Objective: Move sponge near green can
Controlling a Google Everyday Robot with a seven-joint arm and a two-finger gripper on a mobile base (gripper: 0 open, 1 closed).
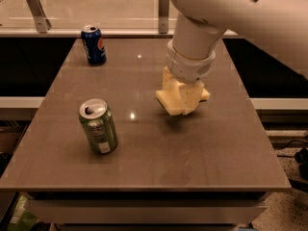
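Observation:
The green can [98, 126] stands upright on the left front part of the brown table [159, 167], silver top with pull-tab opening and a white label patch. The pale yellow sponge [168, 100] hangs just above the table's middle, held in my gripper [185, 100], which comes down from the white arm at the upper right. The cream fingers are shut on the sponge. The sponge is about a can's height to the right of the green can.
A blue Pepsi can [94, 44] stands upright at the back left corner of the table. A glass rail with metal posts [163, 6] runs behind the table. The table's front edge [144, 189] is near the green can.

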